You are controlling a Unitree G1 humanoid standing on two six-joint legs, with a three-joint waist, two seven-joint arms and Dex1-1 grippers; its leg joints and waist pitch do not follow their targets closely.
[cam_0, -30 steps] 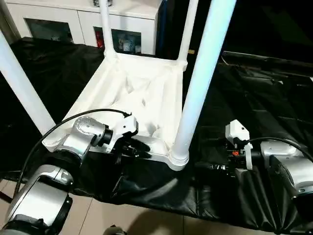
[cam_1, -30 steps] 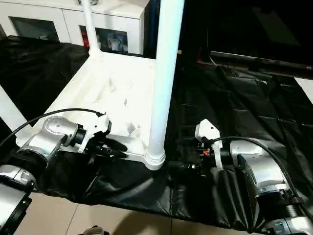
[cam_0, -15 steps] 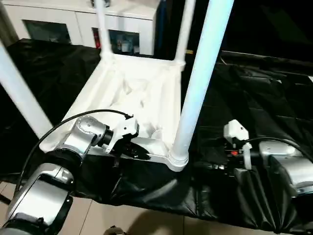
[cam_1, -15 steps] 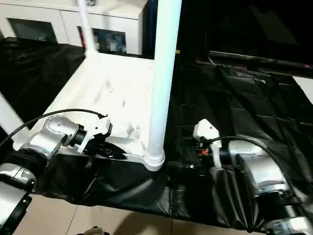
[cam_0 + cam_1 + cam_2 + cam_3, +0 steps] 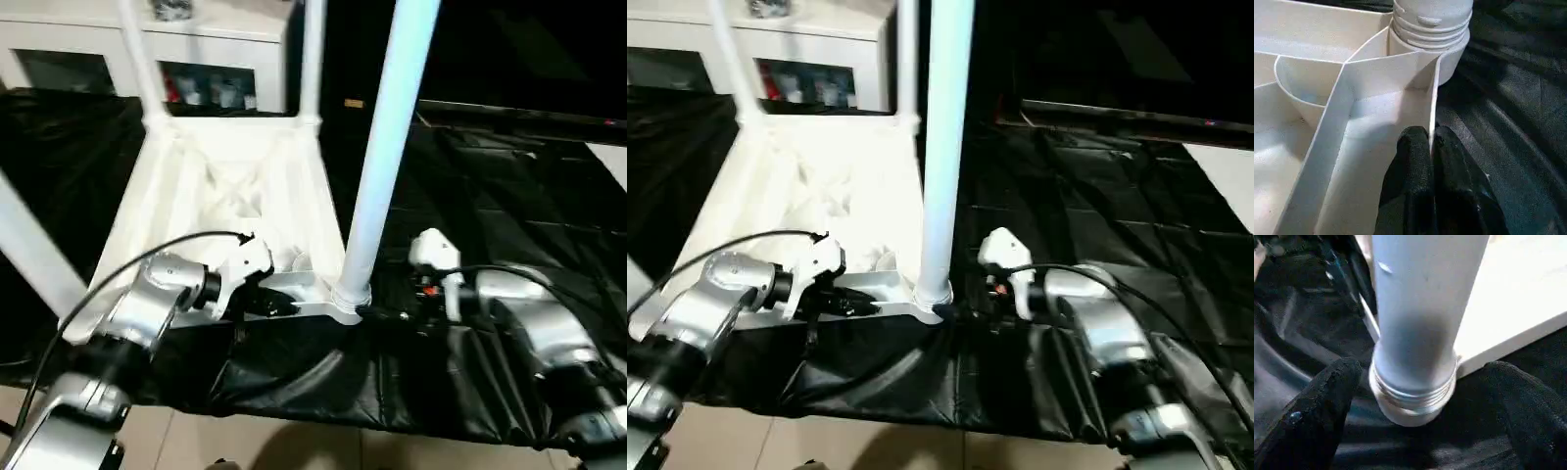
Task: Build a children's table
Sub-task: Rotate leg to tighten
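The table top [image 5: 225, 196] lies upside down on the black-draped surface [image 5: 509, 206], legs standing up. The left gripper [image 5: 1431, 147] has its jaws pinched on the top's thin near rim. The right gripper [image 5: 1415, 396], jaws wide, straddles the base of the near leg [image 5: 377, 186] at 3 o'clock.

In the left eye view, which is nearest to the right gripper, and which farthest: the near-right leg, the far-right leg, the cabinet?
1. Near-right leg: its base stands just beside the right gripper, toward the robot's left.
2. Far-right leg: at the tabletop's far corner.
3. Cabinet: behind the table, far left.
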